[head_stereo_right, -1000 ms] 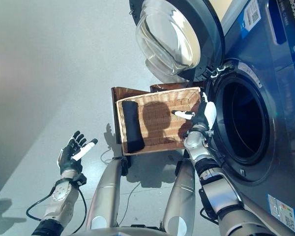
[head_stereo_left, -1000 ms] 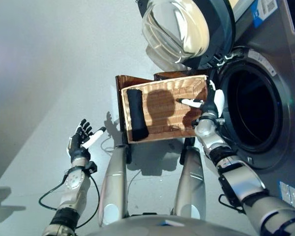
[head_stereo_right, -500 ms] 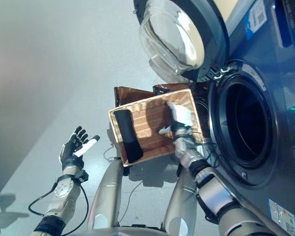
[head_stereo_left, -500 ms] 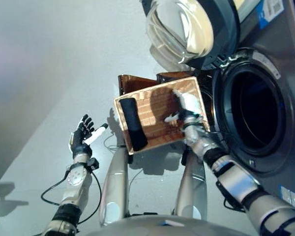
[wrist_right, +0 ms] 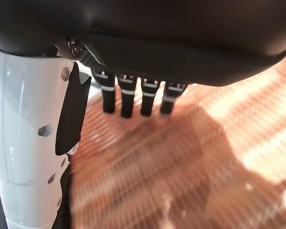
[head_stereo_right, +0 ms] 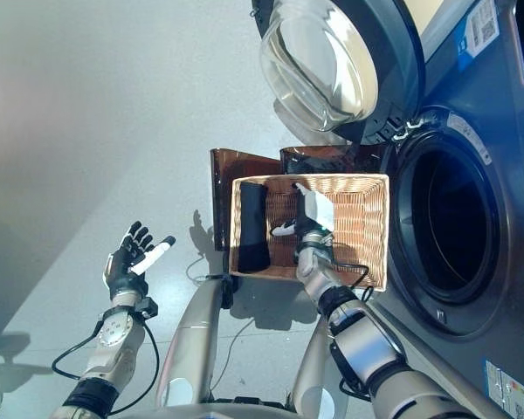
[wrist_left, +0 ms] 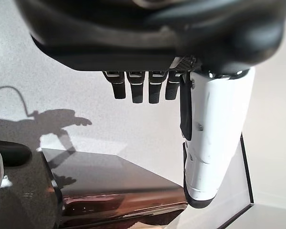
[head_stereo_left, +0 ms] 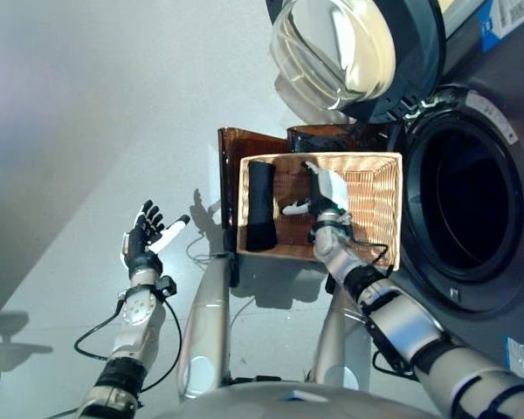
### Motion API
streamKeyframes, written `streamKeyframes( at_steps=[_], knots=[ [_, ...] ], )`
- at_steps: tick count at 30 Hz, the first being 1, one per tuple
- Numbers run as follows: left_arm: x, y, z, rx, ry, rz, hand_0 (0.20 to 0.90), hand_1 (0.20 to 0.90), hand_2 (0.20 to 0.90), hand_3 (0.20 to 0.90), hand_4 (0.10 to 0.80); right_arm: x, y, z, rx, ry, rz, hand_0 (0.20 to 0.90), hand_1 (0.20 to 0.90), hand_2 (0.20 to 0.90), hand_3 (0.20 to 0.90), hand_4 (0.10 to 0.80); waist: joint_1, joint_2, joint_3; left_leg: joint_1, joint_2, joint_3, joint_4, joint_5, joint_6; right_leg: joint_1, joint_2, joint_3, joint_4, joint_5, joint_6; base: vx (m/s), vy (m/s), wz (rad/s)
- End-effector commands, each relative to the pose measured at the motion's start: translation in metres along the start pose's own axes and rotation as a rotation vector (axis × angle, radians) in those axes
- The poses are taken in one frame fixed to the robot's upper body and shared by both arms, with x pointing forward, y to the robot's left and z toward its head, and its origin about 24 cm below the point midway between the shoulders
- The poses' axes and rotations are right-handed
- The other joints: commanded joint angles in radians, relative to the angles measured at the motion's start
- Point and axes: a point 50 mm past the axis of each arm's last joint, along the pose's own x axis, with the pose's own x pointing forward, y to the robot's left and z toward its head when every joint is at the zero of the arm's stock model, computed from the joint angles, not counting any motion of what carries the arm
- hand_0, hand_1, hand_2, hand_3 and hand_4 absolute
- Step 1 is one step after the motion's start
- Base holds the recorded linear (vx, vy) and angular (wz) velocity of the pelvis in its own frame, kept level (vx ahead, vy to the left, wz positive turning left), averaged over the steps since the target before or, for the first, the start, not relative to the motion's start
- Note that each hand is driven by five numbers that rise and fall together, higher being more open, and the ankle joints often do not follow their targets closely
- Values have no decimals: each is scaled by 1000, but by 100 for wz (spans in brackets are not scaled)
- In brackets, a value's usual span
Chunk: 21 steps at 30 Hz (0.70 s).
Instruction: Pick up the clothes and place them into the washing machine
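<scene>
Right hand (head_stereo_left: 325, 194) spread empty over basket (head_stereo_left: 380, 188) (drum (head_stereo_left: 472, 205) interior unreadable)

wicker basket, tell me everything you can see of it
The wicker basket is rectangular, woven of light tan cane, with low walls and an open top. It sits on a dark brown stand just in front of the washing machine, below the open door. A rolled black cloth lies along its left side. The right hand hangs open over its middle; contact is unclear.
</scene>
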Motion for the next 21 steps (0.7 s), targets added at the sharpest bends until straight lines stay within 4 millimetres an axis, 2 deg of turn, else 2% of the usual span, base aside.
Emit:
streamKeyframes(
  at_steps=[1, 8, 13, 21],
  knots=[
    [2, 28, 33, 35, -179, 63, 900, 900, 900, 900, 800, 16, -34, 19, 88, -85, -182, 900, 900, 900, 900, 800, -2, -3, -23, -2, 32, -48, -45, 38, -48, 35, -41, 28, -85, 146, -13, 0, 0, 0],
    [1, 30, 33, 30, -179, 69, 900, 900, 900, 900, 800, 17, -43, 23, 94, -126, -191, 900, 900, 900, 900, 800, -7, -9, -25, -10, 34, -49, -35, 35, -47, 26, -39, 33, -75, 142, -14, 0, 0, 0],
    [1, 29, 32, 36, -176, 61, 900, 900, 900, 900, 800, 13, -30, 28, 130, -137, -119, 900, 900, 900, 900, 800, -5, -9, -27, -15, 34, -50, -34, 36, -49, 23, -39, 32, -73, 139, -15, 0, 0, 0],
    [1, 32, 34, 40, -180, 44, 900, 900, 900, 900, 800, 11, -13, 49, 92, -210, -8, 900, 900, 900, 900, 800, 11, -2, -27, -25, 30, -52, -20, 35, -50, 14, -39, 31, -55, 130, -18, 0, 0, 0]
  ],
)
